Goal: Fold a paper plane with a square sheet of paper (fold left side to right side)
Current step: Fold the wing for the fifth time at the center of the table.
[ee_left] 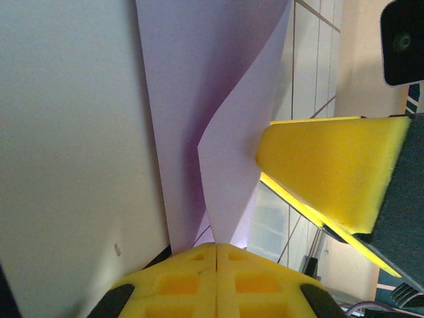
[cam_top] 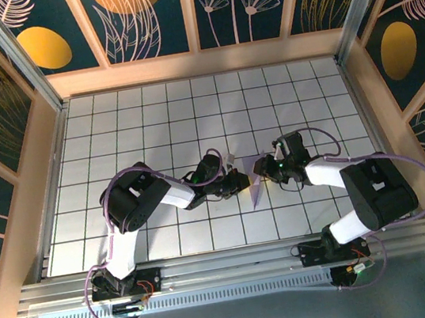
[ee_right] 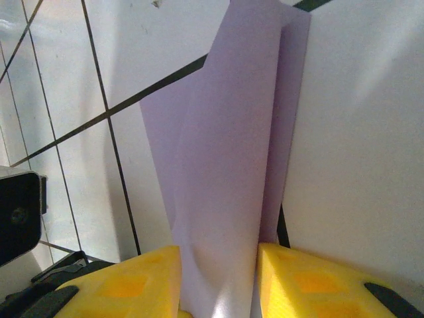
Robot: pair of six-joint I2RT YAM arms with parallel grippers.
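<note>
- The sheet of paper [cam_top: 256, 192] is thin, matt, pale lavender. From above it reads as a narrow pointed sliver near the middle of the table [cam_top: 151, 120], lying between the 2 grippers with its tip towards the arm bases.
- The table is smooth white, ruled into square tiles by thin black lines. It is framed in pale wood, with dark teal wall panels carrying gold discs and pale leaf shapes.
- The left gripper [cam_top: 238, 179] reaches in from the left. In its wrist view the 2 yellow foam pads [ee_left: 192, 281] meet along 1 straight seam and the sheet [ee_left: 199, 79] rises out of that seam - pinched tight between them.
- Above that pinch the paper bows into a soft S-curve, with 1 layer standing out in front of another.
- The right gripper [cam_top: 260, 169] comes in from the right. In the left wrist view 1 of its pads [ee_left: 324, 165] is a blunt yellow foam wedge on a dark grey backing, its tip against the curved paper.
- In the right wrist view the right gripper [ee_right: 218, 295] has its 2 moulded yellow pads [ee_right: 126, 288] standing apart. The folded sheet [ee_right: 225, 165] runs up between them in 2 overlapping layers with straight, crisp edges.
- There the paper tapers away over the tiles - its surface faintly glossy near the pads.
</note>
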